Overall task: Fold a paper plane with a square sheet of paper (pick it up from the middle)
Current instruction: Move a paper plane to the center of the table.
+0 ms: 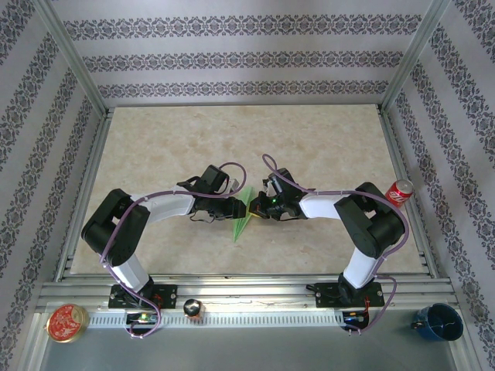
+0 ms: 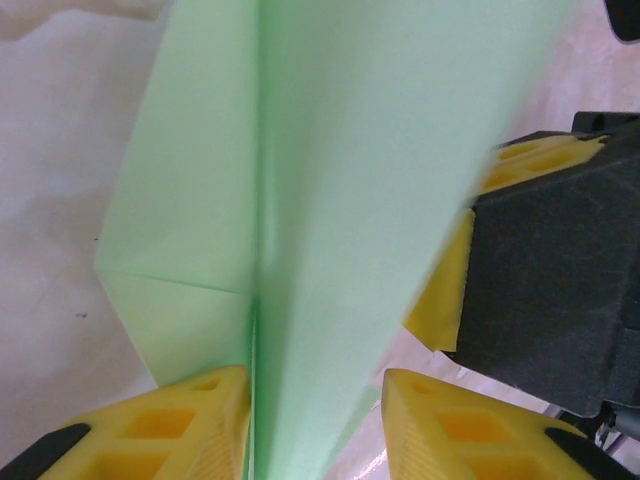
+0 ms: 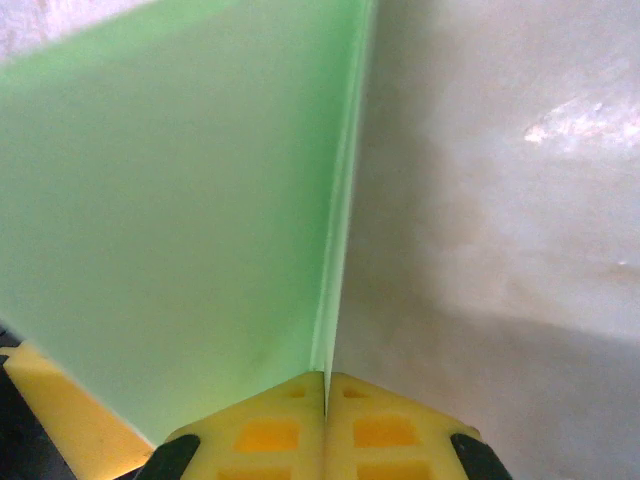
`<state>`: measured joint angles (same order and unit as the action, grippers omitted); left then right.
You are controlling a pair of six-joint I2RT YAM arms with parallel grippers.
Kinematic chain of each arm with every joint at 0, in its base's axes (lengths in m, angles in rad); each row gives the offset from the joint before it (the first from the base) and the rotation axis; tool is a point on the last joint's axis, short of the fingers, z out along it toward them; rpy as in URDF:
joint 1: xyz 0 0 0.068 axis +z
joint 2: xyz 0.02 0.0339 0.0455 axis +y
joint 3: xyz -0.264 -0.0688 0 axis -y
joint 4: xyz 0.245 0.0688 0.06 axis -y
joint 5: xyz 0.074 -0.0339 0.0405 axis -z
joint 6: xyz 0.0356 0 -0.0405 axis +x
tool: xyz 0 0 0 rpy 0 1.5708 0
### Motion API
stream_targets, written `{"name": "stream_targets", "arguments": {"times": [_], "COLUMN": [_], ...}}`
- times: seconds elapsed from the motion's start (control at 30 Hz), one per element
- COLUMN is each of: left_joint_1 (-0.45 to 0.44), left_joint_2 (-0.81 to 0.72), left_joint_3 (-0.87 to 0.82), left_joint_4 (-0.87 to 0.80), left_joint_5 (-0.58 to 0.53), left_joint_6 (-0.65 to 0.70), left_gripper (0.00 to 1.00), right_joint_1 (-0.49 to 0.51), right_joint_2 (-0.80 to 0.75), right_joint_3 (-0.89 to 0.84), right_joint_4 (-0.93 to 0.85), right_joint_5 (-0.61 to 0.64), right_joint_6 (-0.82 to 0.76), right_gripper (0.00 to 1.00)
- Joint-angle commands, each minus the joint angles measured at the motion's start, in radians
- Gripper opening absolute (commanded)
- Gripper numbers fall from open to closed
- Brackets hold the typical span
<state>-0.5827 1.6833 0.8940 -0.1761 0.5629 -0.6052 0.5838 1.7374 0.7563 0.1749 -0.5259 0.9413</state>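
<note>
- Patterned wallpaper (image 1: 232, 60) lines the walls around a beige marbled tabletop (image 1: 317, 147), and aluminium rails (image 1: 232, 292) run along its near edge.
- Both arms reach in from the near edge and meet at the middle of the table. The left gripper (image 1: 230, 207) and the right gripper (image 1: 260, 207) face each other, with the paper plane (image 1: 242, 220) between them.
- Seen from above, the paper plane is pale green, slim and pointed. Its tip points near and slightly left, and its wider far end sits between the two grippers.
- In the right wrist view, the right gripper's (image 3: 325, 400) yellow fingers (image 3: 270, 435) are pressed together on a folded edge of the plane (image 3: 170, 220). One flap spreads away to the left, and bare tabletop lies to the right.
- In the left wrist view, the left gripper's (image 2: 315, 430) yellow fingers (image 2: 180, 430) stand partly apart, with the folded paper (image 2: 330, 200) running up between them.
- One of those fingers lies against the paper. The other shows a gap beside it, so the paper is not clamped there.
- That same view shows the right gripper's black body and yellow pad close against the paper's right side.
- A red soda can (image 1: 400, 191) stands upright just beside the right arm's elbow.
- On the near ledge sit a round red tin (image 1: 66, 322) at the left, a blue cup (image 1: 437, 321) at the right, and a small dark round object (image 1: 193, 309) between the arm bases.
</note>
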Motion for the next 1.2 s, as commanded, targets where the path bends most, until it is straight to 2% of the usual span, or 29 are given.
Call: {"name": "stream_targets", "arguments": {"times": [0.0,0.2,0.43,0.8,1.17], "left_joint_1": [-0.012,-0.017,-0.02,-0.028,-0.029], "left_joint_2": [-0.022,-0.019,0.007,0.041,0.044], "left_joint_3": [-0.013,-0.017,-0.002,0.034,0.045], "left_joint_4": [0.004,-0.01,-0.04,-0.095,-0.105], "left_joint_5": [0.029,0.02,-0.007,-0.026,-0.052], "left_joint_6": [0.015,0.027,0.038,0.076,0.074], "left_gripper": [0.43,0.47,0.42,0.42,0.22], "right_joint_1": [-0.012,-0.012,-0.012,-0.015,-0.016], "right_joint_2": [0.005,0.008,0.011,0.011,0.013], "right_joint_3": [-0.004,-0.002,-0.005,-0.012,-0.015], "right_joint_4": [0.031,0.037,0.038,0.052,0.056], "right_joint_5": [-0.022,-0.026,-0.031,-0.029,-0.036], "right_joint_6": [0.01,0.013,0.013,0.021,0.022], "right_gripper": [0.03,0.03,0.04,0.03,0.04]}}
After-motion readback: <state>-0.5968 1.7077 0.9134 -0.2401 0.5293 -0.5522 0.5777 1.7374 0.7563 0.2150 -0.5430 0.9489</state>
